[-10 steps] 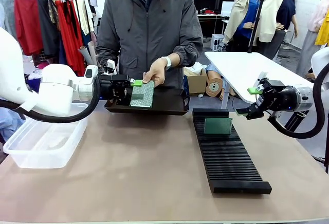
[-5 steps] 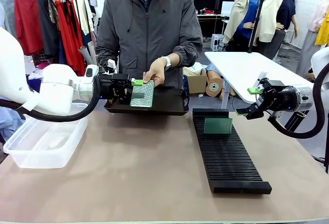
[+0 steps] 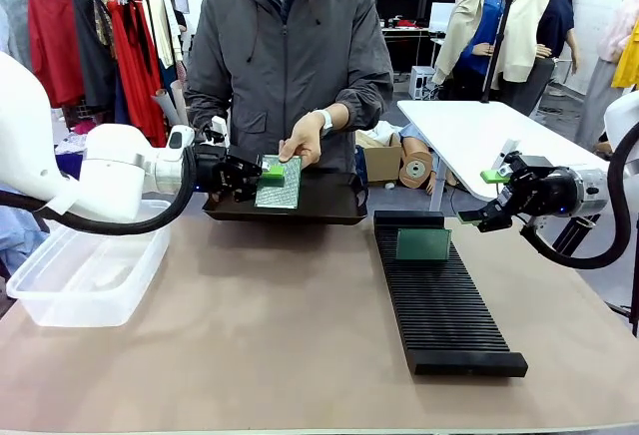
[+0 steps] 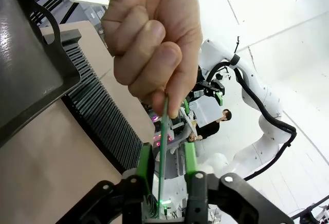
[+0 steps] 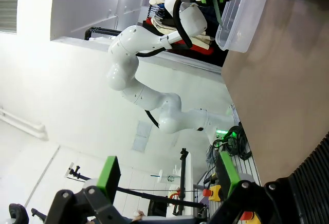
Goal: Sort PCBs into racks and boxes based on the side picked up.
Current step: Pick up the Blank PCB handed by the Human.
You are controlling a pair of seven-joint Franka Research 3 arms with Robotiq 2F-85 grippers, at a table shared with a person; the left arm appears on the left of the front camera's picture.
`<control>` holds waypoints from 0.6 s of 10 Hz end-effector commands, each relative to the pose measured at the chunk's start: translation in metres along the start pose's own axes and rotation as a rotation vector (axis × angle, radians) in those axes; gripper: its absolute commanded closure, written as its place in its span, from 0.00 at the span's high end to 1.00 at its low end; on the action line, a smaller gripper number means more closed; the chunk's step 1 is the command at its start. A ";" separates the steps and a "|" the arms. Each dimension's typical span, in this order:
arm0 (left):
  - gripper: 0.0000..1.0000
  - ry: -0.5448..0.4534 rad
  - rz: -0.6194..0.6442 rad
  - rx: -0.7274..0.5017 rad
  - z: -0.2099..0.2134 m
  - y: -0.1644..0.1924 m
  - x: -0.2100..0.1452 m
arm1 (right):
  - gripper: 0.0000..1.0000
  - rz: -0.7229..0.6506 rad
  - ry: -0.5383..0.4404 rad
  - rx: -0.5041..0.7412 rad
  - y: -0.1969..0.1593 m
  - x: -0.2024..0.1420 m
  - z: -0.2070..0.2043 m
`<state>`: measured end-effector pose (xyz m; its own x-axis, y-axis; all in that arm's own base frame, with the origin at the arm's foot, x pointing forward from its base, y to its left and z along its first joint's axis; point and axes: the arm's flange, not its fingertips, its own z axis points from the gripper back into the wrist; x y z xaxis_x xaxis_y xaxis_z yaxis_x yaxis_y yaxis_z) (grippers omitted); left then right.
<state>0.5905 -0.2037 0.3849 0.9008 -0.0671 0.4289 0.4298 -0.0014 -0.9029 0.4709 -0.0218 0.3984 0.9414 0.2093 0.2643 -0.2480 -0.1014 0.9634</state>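
A person's hand [image 3: 301, 142] holds a PCB [image 3: 280, 184] upright over the dark tray, its silvery speckled face towards me. My left gripper [image 3: 264, 173] straddles the board's near edge. In the left wrist view the PCB [image 4: 163, 147] stands edge-on between the green pads [image 4: 145, 163], with a narrow gap on each side, and the hand [image 4: 149, 39] pinches its far end. My right gripper [image 3: 480, 198] hovers open and empty right of the black rack [image 3: 439, 300], where one PCB [image 3: 423, 243] stands in a far slot. The clear tub [image 3: 90, 275] sits at the left.
A smooth dark tray [image 3: 324, 204] lies at the far middle, in front of the person. The right wrist view looks past the open right gripper [image 5: 167, 175] to the tub [image 5: 241, 13] and the rack's end [image 5: 314, 167]. Bare brown tabletop lies between tub and rack.
My left gripper's pads have drawn in around the board, and the wrist has turned a little. The person's hand and the right arm have stayed put.
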 end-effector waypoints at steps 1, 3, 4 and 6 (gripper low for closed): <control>0.00 0.026 0.019 -0.007 0.002 0.001 0.007 | 1.00 -0.002 0.002 0.001 0.002 0.000 -0.001; 0.00 0.039 0.033 -0.013 0.003 0.001 0.007 | 1.00 -0.002 0.002 0.001 0.002 0.000 -0.001; 0.00 0.047 0.038 -0.011 0.004 0.001 0.007 | 1.00 -0.002 0.002 0.001 0.002 0.000 -0.001; 0.00 0.017 0.024 -0.001 0.000 0.000 -0.001 | 1.00 -0.002 0.002 0.001 0.002 0.000 -0.001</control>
<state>0.5902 -0.2031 0.3830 0.9111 -0.0793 0.4044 0.4063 0.0082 -0.9137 0.4709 -0.0218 0.3984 0.9414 0.2093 0.2643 -0.2480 -0.1014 0.9634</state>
